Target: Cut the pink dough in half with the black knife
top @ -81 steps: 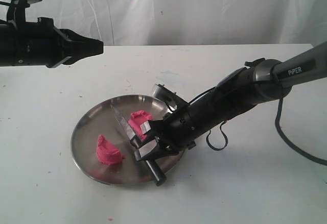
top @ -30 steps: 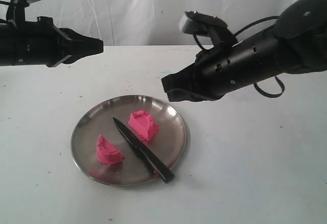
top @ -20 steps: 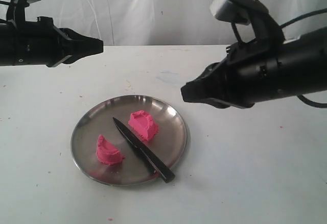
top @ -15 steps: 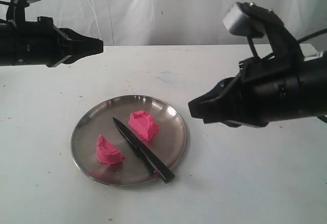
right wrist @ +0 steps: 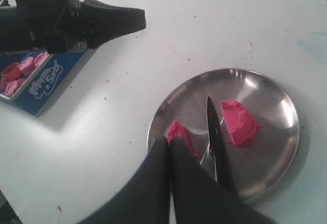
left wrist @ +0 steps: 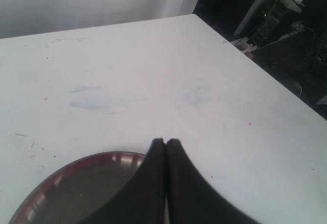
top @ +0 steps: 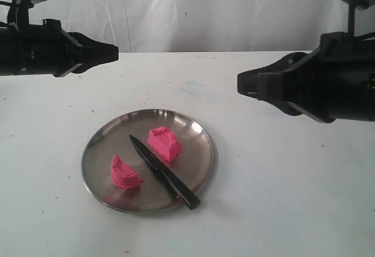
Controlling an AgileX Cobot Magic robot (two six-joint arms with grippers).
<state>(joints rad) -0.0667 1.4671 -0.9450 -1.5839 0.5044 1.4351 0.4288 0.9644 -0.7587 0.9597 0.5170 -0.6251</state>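
The pink dough lies as two half-round pieces on a steel plate [top: 193, 129]: one piece [top: 123, 173] at the front left, the other [top: 164, 143] nearer the middle. Between them rests the black knife [top: 163, 172], its tip pointing to the back left and its handle over the plate's front rim. The right wrist view shows both pieces [right wrist: 238, 121] [right wrist: 180, 134] and the knife [right wrist: 213, 132]. My right gripper [top: 241, 85] hangs shut and empty, high and to the right of the plate. My left gripper [top: 115, 51] hovers shut and empty at the far left, well above the table.
The plate sits on a white table [top: 281, 198] with a white backdrop behind. A blue box [right wrist: 33, 80] holding pink moulds lies on the table beyond the left arm, seen in the right wrist view. The left wrist view shows the plate's rim [left wrist: 76, 163] and the table's edge [left wrist: 265, 76].
My right gripper has let go of the knife, which now lies on the plate, and the arm has risen and drawn back to the right. The left arm has not moved.
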